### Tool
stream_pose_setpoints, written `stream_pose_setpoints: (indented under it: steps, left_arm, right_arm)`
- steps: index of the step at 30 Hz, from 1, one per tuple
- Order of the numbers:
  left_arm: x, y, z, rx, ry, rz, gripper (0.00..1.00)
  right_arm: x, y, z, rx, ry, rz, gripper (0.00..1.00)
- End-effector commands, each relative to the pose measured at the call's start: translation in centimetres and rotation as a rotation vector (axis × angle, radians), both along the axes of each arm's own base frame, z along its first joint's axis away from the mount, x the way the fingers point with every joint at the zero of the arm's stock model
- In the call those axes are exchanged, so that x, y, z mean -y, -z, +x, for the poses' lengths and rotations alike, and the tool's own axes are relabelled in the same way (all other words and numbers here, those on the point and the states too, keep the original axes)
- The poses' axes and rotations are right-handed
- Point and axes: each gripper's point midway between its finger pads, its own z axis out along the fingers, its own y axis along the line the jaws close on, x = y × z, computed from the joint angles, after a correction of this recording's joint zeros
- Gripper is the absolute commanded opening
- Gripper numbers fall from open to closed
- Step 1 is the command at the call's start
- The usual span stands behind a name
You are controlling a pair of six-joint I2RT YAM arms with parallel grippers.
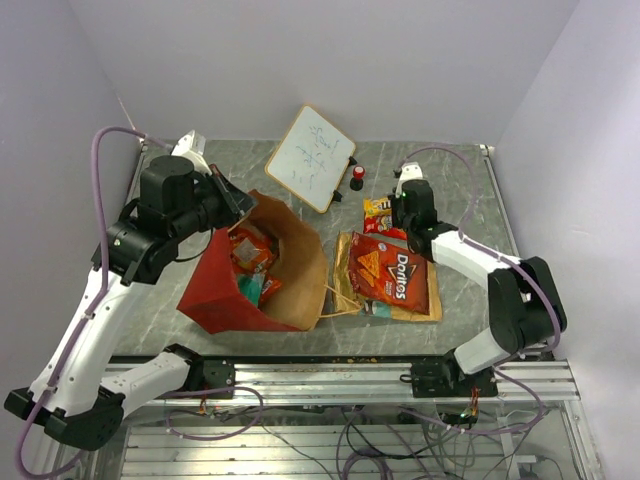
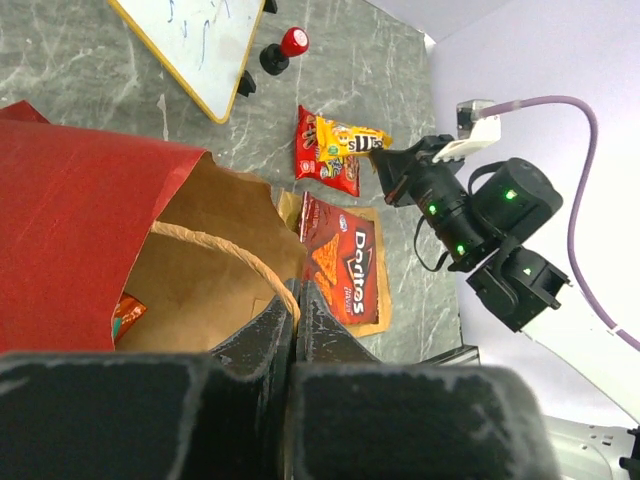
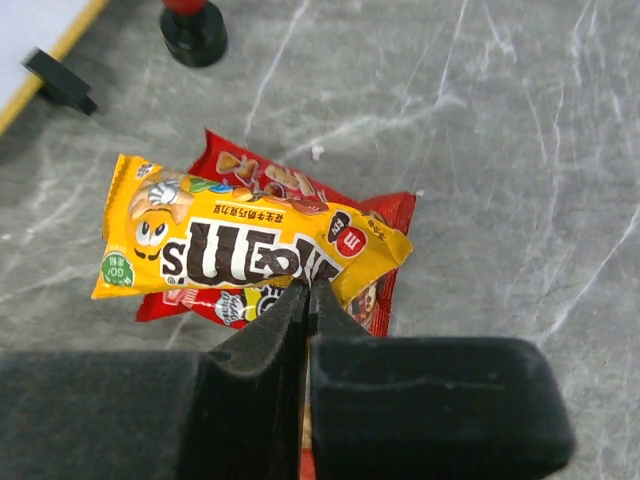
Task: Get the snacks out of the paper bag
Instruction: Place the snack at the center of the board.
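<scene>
The red paper bag (image 1: 215,290) lies tilted with its brown inside open to the right, also in the left wrist view (image 2: 90,220). Orange packets (image 1: 252,250) and a teal one (image 1: 250,290) sit inside. My left gripper (image 1: 236,207) is shut on the bag's tan loop handle (image 2: 230,250) at the rim. A red Doritos packet (image 1: 392,272) lies on a yellow-brown packet (image 1: 345,270) right of the bag. My right gripper (image 3: 310,290) is shut on the edge of a yellow M&M's packet (image 3: 240,245), which it holds in the air above a red packet (image 3: 270,180) on the table.
A white tilted whiteboard (image 1: 310,158) stands at the back, with a small red-and-black bottle (image 1: 356,178) beside it. A teal-white packet (image 1: 378,308) peeks out below the Doritos. The metal rail (image 1: 330,375) runs along the table's near edge.
</scene>
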Motion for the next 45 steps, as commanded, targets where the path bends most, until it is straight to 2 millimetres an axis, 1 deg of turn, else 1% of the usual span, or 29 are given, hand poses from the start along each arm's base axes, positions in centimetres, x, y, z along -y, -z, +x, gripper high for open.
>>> stream_pose_setpoints:
  steps: [1, 4, 7, 9, 12, 14, 17, 18, 20, 22, 25, 27, 29, 32, 33, 34, 35, 38, 40, 42, 45]
  left_arm:
    - [0.1, -1.5, 0.3, 0.04, 0.019, 0.031, 0.07]
    - [0.1, -1.3, 0.7, 0.027, 0.014, 0.053, 0.07]
    - [0.1, -1.1, 0.7, 0.017, 0.018, 0.063, 0.07]
    - [-0.1, -0.8, 0.7, 0.01, 0.009, 0.069, 0.07]
    - [-0.5, -0.7, 0.8, 0.013, -0.002, 0.099, 0.07]
    - [-1.1, -0.6, 1.0, 0.018, -0.013, 0.142, 0.07]
    - [-2.3, -0.3, 1.7, 0.022, -0.053, 0.218, 0.07]
    - [-2.5, -0.3, 2.0, 0.03, -0.063, 0.237, 0.07]
    - [-3.4, -0.6, 2.6, 0.052, -0.089, 0.285, 0.07]
    - [-4.8, -1.3, 3.2, 0.077, -0.135, 0.343, 0.07]
    - [-7.0, -2.3, 4.2, 0.101, -0.195, 0.433, 0.07]
    - [-8.3, -3.2, 4.7, 0.115, -0.235, 0.469, 0.07]
    - [-9.6, -4.2, 5.3, 0.14, -0.273, 0.491, 0.07]
    - [-11.3, -6.6, 6.3, 0.202, -0.315, 0.514, 0.07]
    - [-11.7, -7.5, 6.7, 0.227, -0.327, 0.516, 0.07]
    - [-11.7, -8.4, 7.1, 0.258, -0.319, 0.516, 0.07]
    - [-11.1, -9.1, 7.6, 0.29, -0.289, 0.511, 0.07]
    - [-7.9, -10.8, 9.0, 0.393, -0.131, 0.482, 0.07]
    - [-5.9, -11.2, 9.5, 0.438, -0.023, 0.466, 0.07]
    - [-4.1, -11.1, 9.7, 0.466, 0.077, 0.44, 0.07]
    - [-1.5, -10.1, 9.3, 0.477, 0.219, 0.381, 0.07]
  right_arm:
    - [0.6, 1.2, 1.0, 0.02, 0.028, 0.008, 0.0]
    - [0.8, 2.4, 1.5, -0.002, 0.041, 0.014, 0.0]
    - [0.9, 3.7, 2.0, -0.03, 0.056, 0.008, 0.0]
    - [0.9, 4.9, 1.9, -0.068, 0.061, 0.002, 0.0]
    - [0.9, 4.9, 1.2, -0.087, 0.062, 0.015, 0.0]
    - [0.8, 4.4, 0.8, -0.088, 0.046, 0.019, 0.0]
    - [0.3, 2.9, 0.5, -0.103, 0.006, 0.022, 0.28]
    - [0.0, 2.5, 0.1, -0.112, -0.012, 0.03, 0.34]
    - [-0.5, 1.1, -0.5, -0.113, -0.038, 0.057, 0.43]
    - [-1.3, -0.2, -1.2, -0.106, -0.072, 0.088, 0.49]
    - [-2.7, -2.4, -2.4, -0.079, -0.129, 0.118, 0.55]
    - [-3.9, -3.7, -3.4, -0.061, -0.183, 0.118, 0.57]
    - [-5.4, -4.4, -4.4, -0.057, -0.235, 0.11, 0.59]
    - [-7.4, -5.0, -5.6, -0.056, -0.305, 0.109, 0.59]
    - [-7.7, -5.1, -5.8, -0.055, -0.318, 0.11, 0.59]
    - [-8.9, -5.2, -6.4, -0.056, -0.353, 0.111, 0.59]
    - [-9.5, -5.3, -6.6, -0.057, -0.372, 0.115, 0.59]
    - [-11.1, -5.7, -7.2, -0.063, -0.431, 0.135, 0.59]
    - [-11.8, -5.7, -7.5, -0.075, -0.461, 0.145, 0.59]
    - [-12.7, -5.5, -8.0, -0.086, -0.494, 0.156, 0.59]
    - [-13.9, -5.2, -8.6, -0.099, -0.54, 0.172, 0.59]
